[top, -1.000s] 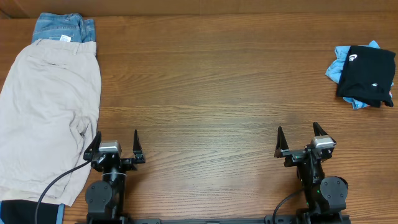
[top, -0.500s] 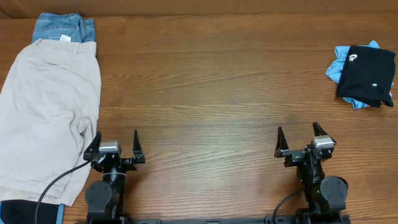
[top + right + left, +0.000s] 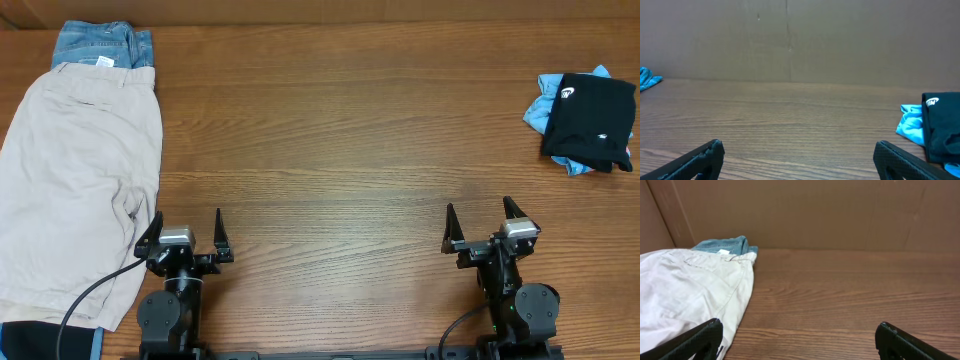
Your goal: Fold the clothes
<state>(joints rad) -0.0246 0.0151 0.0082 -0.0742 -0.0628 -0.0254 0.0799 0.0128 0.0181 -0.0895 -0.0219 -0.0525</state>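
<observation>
With left gripper (image 3: 188,214) and right gripper (image 3: 478,205) spread and empty, the black T-shirt (image 3: 592,122) appears folded, while the beige shorts (image 3: 75,180) lie flat, apparently unfolded, over blue denim (image 3: 100,45).

Wood-grain table (image 3: 340,150) — clothes at both ends

Beige shorts (image 3: 75,180) lie spread flat down the left side, their top edge overlapping folded denim (image 3: 100,42) in the upper left corner. Well apart at the upper right sits a bunched blue tee (image 3: 535,112) — a black tee (image 3: 595,120) lies on top of it.
</observation>
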